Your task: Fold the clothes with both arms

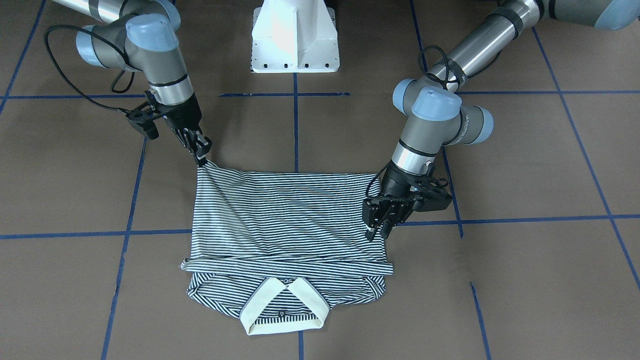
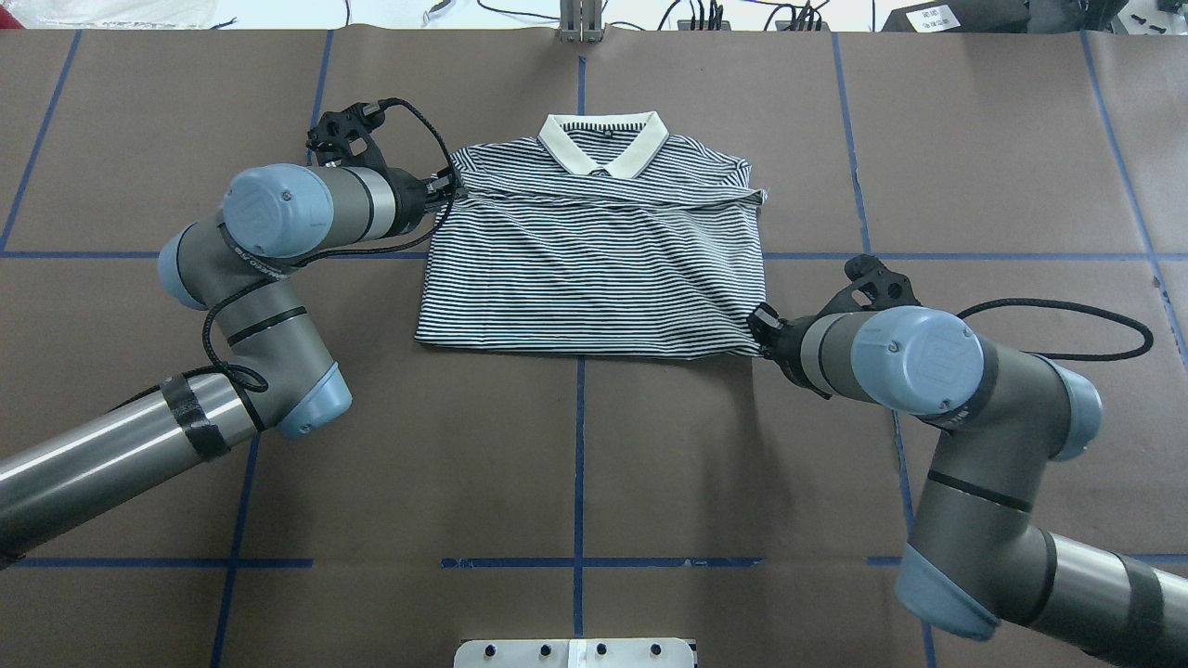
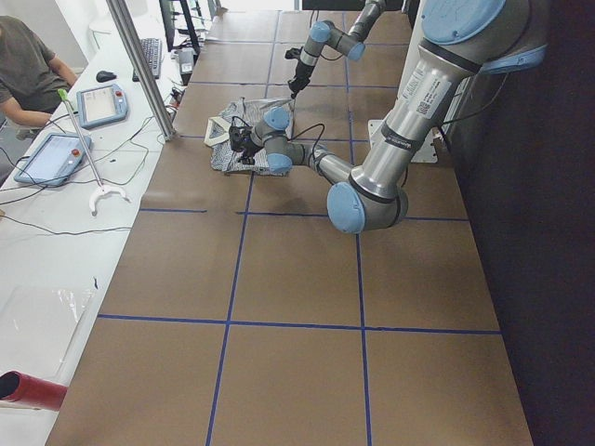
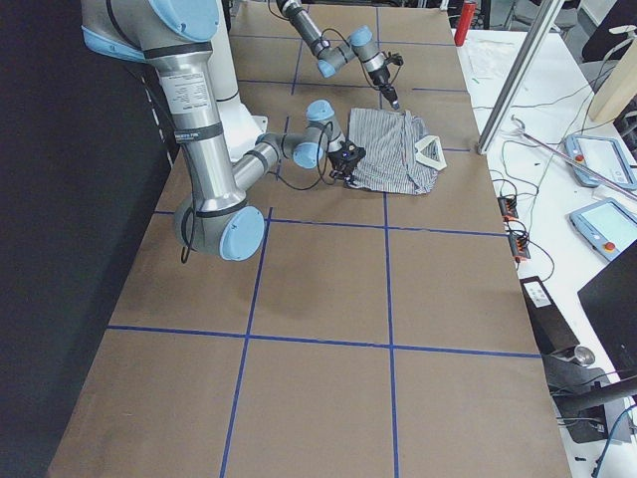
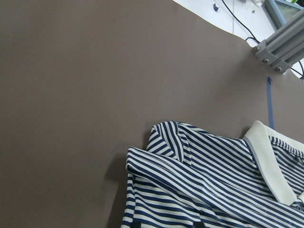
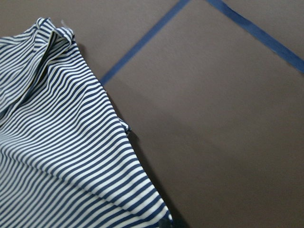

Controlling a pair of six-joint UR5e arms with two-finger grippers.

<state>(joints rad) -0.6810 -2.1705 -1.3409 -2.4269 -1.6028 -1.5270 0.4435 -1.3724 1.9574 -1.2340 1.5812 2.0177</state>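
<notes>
Clock directions as in the overhead view, 12 o'clock pointing away from the robot.

Brown tabletop (image 2: 575, 445), gridded with blue tape lines. Wide bare stretches at 3, 6 and 9 o'clock of the shirt. Less room at 12 o'clock, with the far edge near the collar and cables beyond it.

Left arm (image 2: 260, 278) in from 8 o'clock, elbow bent, wrist low and pointing toward 3 o'clock. Left jaws at the shirt's 10 o'clock edge, by the folded shoulder, part open just above the cloth. Not clamped on it.

Right arm (image 2: 937, 371) in from 4 o'clock, wrist aimed toward 9 o'clock. Right jaws closed on the hem corner at the shirt's 5 o'clock, pinching the fabric. Creases fanning from that pinch across the body, the corner drawn into a small peak in the front-facing view.

Striped polo shirt (image 2: 594, 269) near the tabletop's middle, between the two arms, front up, collar to 12 o'clock, hem to 6 o'clock. Both sleeves folded inward into one striped band (image 1: 285, 265) across the chest, just below the collar.

White pedestal base (image 1: 295, 35) at 6 o'clock, well apart from the hem.

Cream collar (image 2: 603, 144) open in a V, lying flat, a small dark button (image 1: 282, 314) inside it.
</notes>
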